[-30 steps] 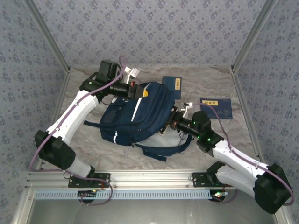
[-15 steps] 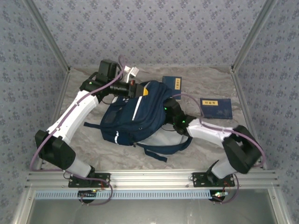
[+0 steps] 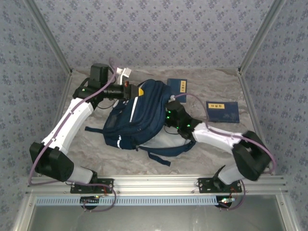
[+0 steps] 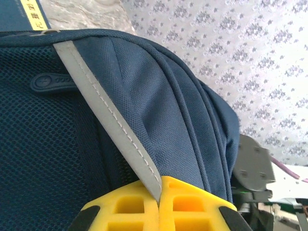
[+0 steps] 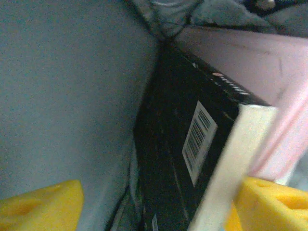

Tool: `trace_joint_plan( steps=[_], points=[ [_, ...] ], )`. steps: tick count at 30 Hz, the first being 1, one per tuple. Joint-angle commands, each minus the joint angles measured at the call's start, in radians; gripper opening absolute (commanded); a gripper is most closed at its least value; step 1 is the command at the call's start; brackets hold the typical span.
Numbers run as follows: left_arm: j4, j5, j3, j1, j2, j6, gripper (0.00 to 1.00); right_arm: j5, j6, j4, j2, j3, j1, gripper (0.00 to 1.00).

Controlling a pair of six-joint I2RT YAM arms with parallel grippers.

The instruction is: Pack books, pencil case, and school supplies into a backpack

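**Left fingers clamp the backpack's top; right fingers stand released around a black book inside**

In the top view the left arm (image 3: 72, 120) climbs from its base at the lower left and leans up the left side of the frame. It bends at the upper left and points its wrist rightward toward the centre. The left fingers (image 3: 139, 90) are clenched on the upper end of the backpack (image 3: 139, 120), which lies slantwise across the middle of the worktop (image 3: 211, 154). The left wrist view shows the two yellow pads pressed together at the bottom edge, with a grey reflective stripe and navy fabric pinched between them.

The right arm (image 3: 216, 137) starts at the lower right and folds its elbow at the right side of the frame. Its forearm runs leftward and slightly up, and the wrist meets the backpack's right-hand side at centre frame.

In the right wrist view the right fingers (image 5: 41, 202) sit in the lower left and lower right corners, spread wide and released. The black book (image 5: 168, 144), with a white barcode label, stands tilted on edge between them. The lower-left pad is apart from the book. The book's pale page edge runs down just beside the lower-right pad, but I cannot tell whether they touch. Grey lining (image 5: 67, 96) is at the left of that frame and a pink surface (image 5: 250, 62) at the upper right.

One navy book (image 3: 177, 87) lies flat just beyond the backpack's upper right. A second navy book (image 3: 223, 111) lies further right, apart from the backpack.
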Motion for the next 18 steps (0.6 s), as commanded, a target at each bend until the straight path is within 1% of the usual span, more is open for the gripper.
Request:
trace_joint_plan(
  steps=[1,3,5,8,11,12,14,17,18],
  points=[
    [0.152,-0.005,0.004,0.034,-0.075,-0.021,0.00,0.023,-0.118,-0.042,-0.141,-0.085,-0.006,0.85],
    [0.166,-0.016,-0.013,0.049,-0.084,-0.032,0.00,0.018,-0.138,-0.070,-0.210,-0.129,-0.013,0.85],
    [0.160,-0.043,-0.022,0.056,-0.092,-0.031,0.00,0.046,-0.175,-0.179,-0.283,-0.147,-0.019,0.84],
    [0.088,-0.133,-0.023,0.056,-0.100,0.014,0.00,0.167,-0.248,-0.404,-0.413,-0.159,-0.043,0.82],
    [0.074,-0.192,-0.055,0.047,-0.092,0.032,0.00,0.261,-0.356,-0.543,-0.519,-0.159,-0.095,0.78],
    [0.052,-0.222,-0.061,0.035,-0.083,0.046,0.00,0.265,-0.382,-0.579,-0.529,-0.148,-0.122,0.79],
    [-0.005,-0.310,-0.068,-0.009,-0.047,0.094,0.00,0.241,-0.401,-0.712,-0.509,-0.084,-0.213,0.79],
    [-0.033,-0.387,-0.092,-0.068,0.011,0.112,0.00,0.135,-0.402,-0.807,-0.424,-0.008,-0.377,0.80],
    [-0.021,-0.400,-0.109,-0.081,0.021,0.103,0.00,0.122,-0.440,-0.812,-0.396,0.006,-0.414,0.80]
  ],
)
